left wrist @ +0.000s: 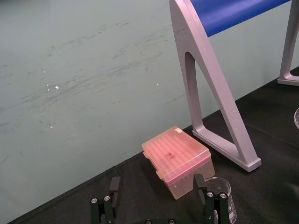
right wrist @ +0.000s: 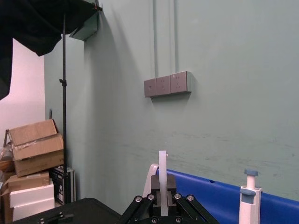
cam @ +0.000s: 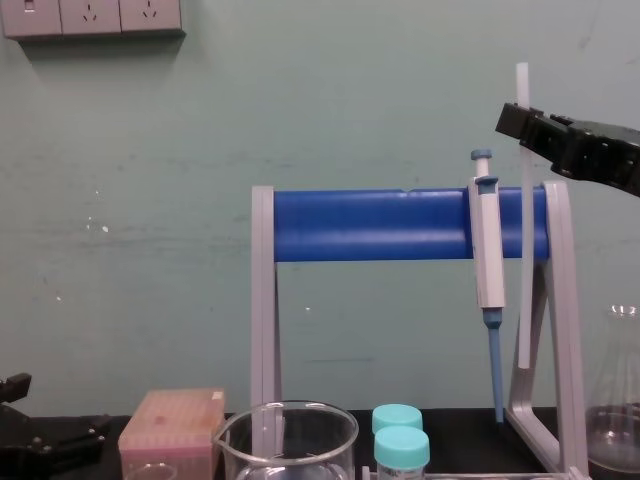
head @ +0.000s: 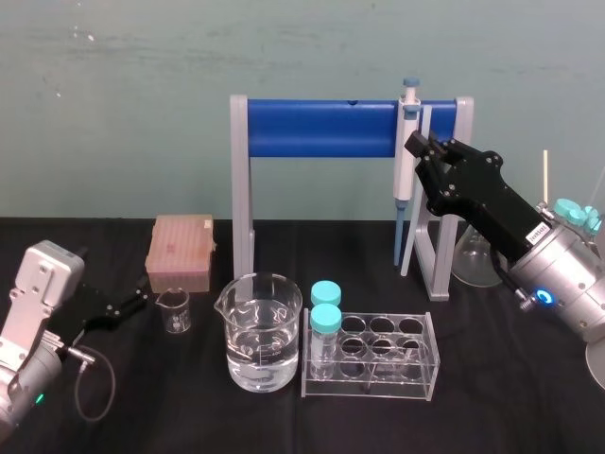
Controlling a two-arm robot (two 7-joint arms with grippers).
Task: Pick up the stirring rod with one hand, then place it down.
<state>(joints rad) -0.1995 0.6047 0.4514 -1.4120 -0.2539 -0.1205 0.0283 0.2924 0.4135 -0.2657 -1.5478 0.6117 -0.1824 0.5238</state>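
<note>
The right pincer (cam: 517, 120) is pressed together on the stirring rod (cam: 524, 300), pinching it near its upper end, level with the top of the blue-barred stand (cam: 400, 225) and at the stand's right leg. The rod's long axis runs nearly vertical. A short stub stands above the jaws, and the long remainder hangs down along that leg, just beside the pipette (cam: 488, 250) hung on the bar. Its lower end hangs well above the surface (head: 515, 397) by the stand's right foot, and placing it likely means tilting it flat, away from the stand. The left pincer (head: 130, 305) rests spread, well to the stand's left.
</note>
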